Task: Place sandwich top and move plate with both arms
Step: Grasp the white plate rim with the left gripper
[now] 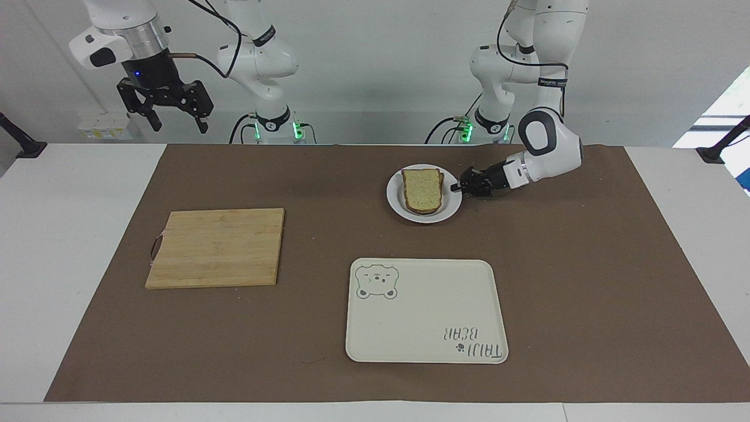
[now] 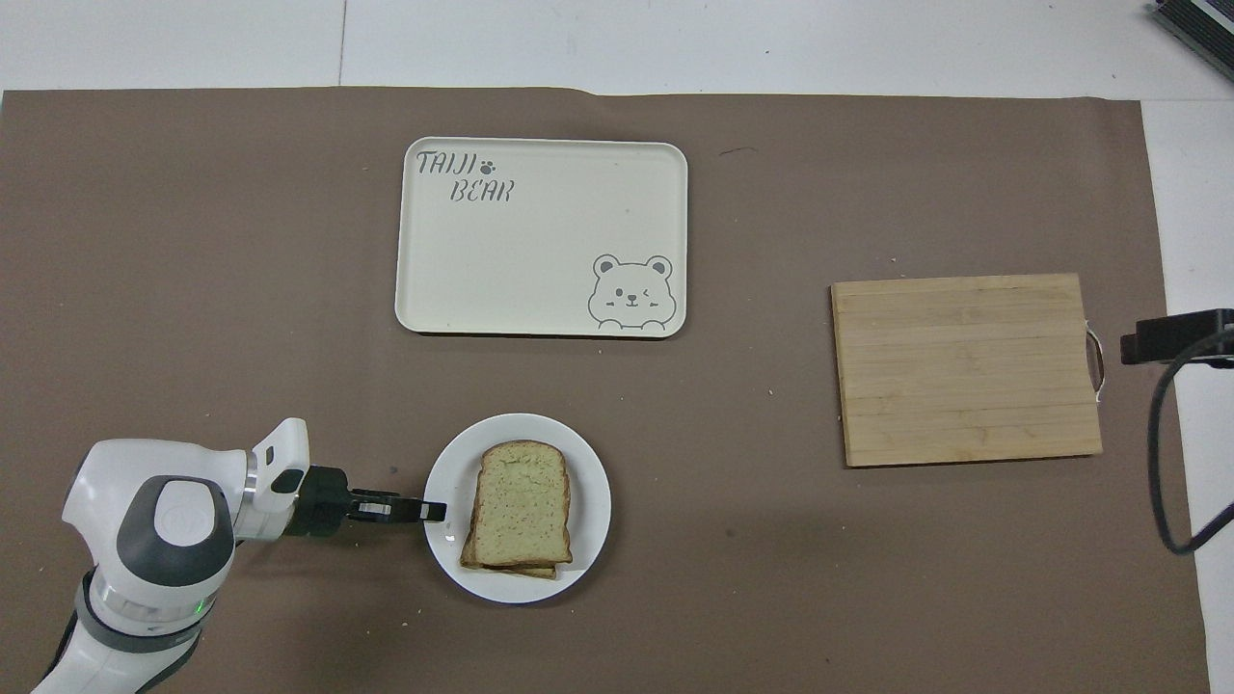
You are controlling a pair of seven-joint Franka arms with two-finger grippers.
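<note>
Plate [image 1: 424, 215], centre of the facing view, carries the sandwich top [image 1: 422, 189] stacked on another slice. Upper left: right gripper [image 1: 174, 122] raised, jaws spread, empty. Right of the plate: left gripper [image 1: 456, 187], jaws closing on its rim.

Glossy white plate [image 2: 588, 482], matt brown paper mat [image 2: 241, 289], wooden board [image 2: 967, 368], smooth cream tray [image 2: 540, 241]

The sandwich top [image 1: 422, 189], a pale bread slice with a brown crust, lies flat on another slice on the small round white plate [image 1: 395, 202], which sits on the brown mat, nearer to the robots than the tray, with the left gripper [image 1: 455, 188] closing on its rim.
</note>
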